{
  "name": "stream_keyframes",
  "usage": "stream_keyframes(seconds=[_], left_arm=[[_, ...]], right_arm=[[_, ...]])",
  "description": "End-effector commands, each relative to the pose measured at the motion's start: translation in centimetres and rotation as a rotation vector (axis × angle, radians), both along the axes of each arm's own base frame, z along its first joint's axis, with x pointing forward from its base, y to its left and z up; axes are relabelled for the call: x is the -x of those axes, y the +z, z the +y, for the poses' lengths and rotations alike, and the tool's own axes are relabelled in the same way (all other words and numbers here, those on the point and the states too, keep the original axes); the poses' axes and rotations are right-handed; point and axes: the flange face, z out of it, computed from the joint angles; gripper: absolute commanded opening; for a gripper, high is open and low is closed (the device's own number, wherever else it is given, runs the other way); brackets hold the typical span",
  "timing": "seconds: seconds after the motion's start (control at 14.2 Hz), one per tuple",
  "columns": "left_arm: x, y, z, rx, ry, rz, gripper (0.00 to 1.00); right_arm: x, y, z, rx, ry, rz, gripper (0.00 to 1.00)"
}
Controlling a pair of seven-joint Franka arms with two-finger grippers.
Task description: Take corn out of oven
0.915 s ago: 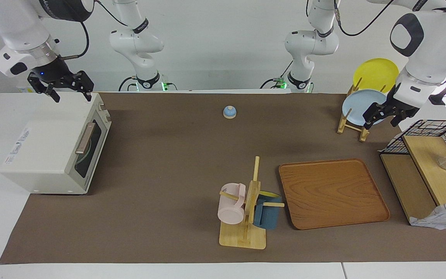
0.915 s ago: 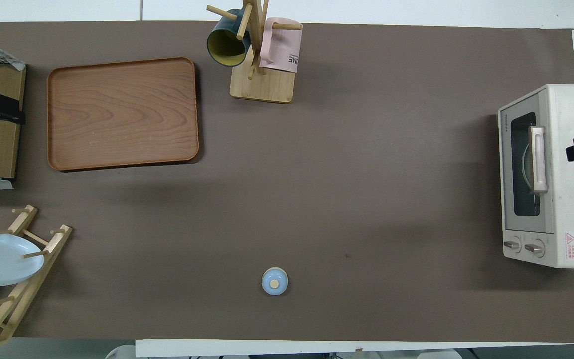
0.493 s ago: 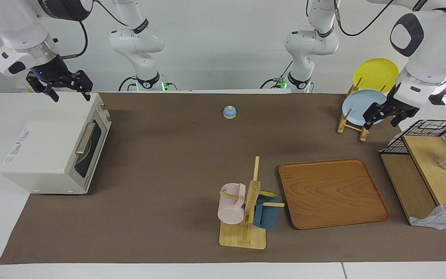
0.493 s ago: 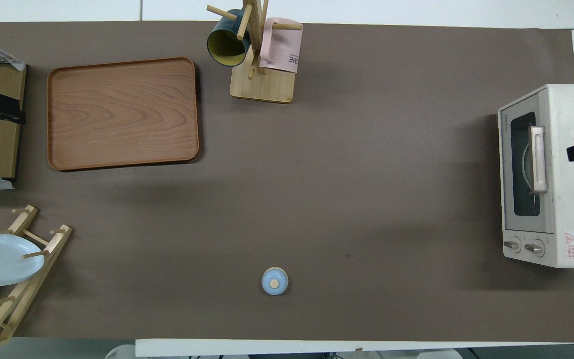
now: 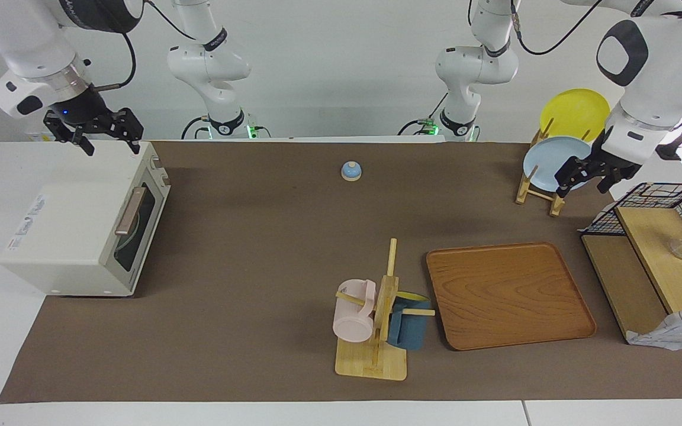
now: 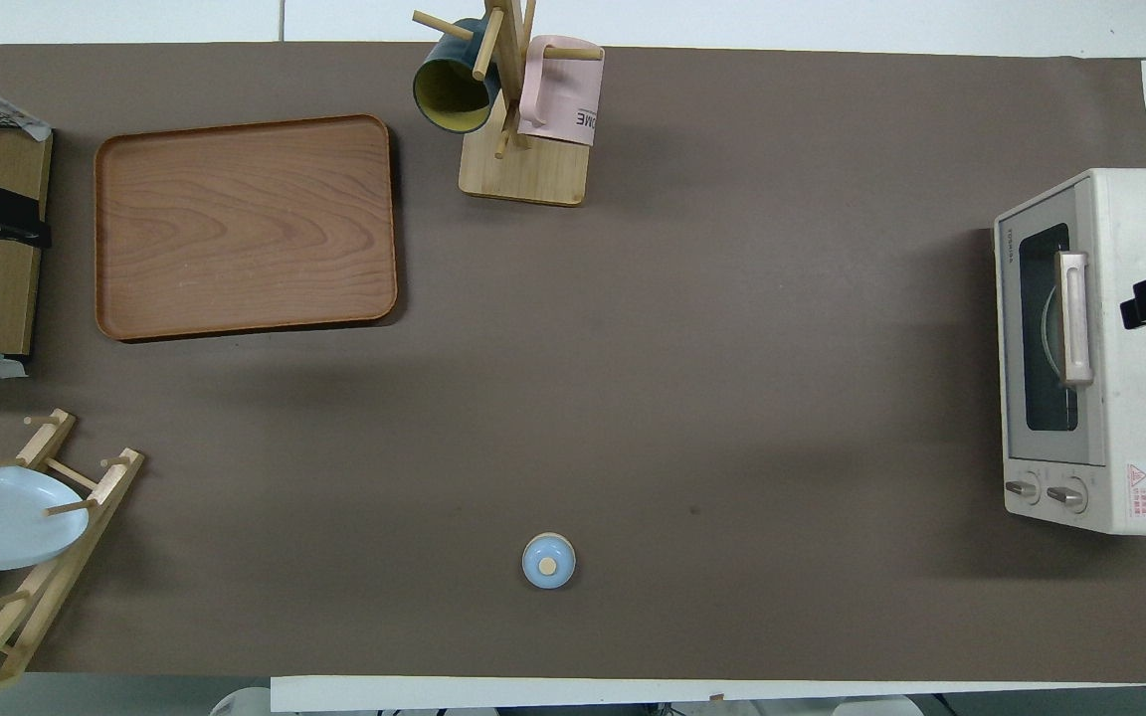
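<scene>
1. The right gripper (image 5: 111, 148) hangs over the top of the oven (image 5: 74, 225), away from the edge where the knobs sit. Its fingers stand apart and hold nothing.
2. The oven door (image 5: 137, 234) is shut, so the step in hand is opening it. The tan bar handle (image 5: 130, 210) runs along the door's upper edge, below the gripper and in front of the oven.
3. To do this well, the right gripper should come down in front of the oven and set its fingers square across the middle of the handle. It should close fully before any pull.
4. The pull should follow the door's hinge arc, outward and down. A straight tug would likely drag the light oven across the cloth.
5. The corn is not visible. Only a curved pale rim shows through the dark glass, so the corn is presumably inside the oven.
6. The wooden tray (image 5: 510, 296) lies well apart from the oven, a likely spot for setting the corn down.
7. The left gripper (image 5: 582, 189) waits farthest from the oven, beside the plate rack (image 5: 535, 192), its fingers spread and empty.
</scene>
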Motion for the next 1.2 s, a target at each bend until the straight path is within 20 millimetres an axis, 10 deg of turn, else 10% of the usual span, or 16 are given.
stream_keyframes(seconds=[0.0, 1.13], left_arm=[[0.7, 0.1, 0.2, 0.013, 0.008, -0.014, 1.0], [0.7, 0.1, 0.2, 0.013, 0.008, -0.014, 1.0]], right_arm=[[-0.4, -4.9, 1.3, -0.002, -0.001, 0.008, 0.0], [-1.1, -14.8, -0.9, 0.179, 0.054, 0.005, 0.0]])
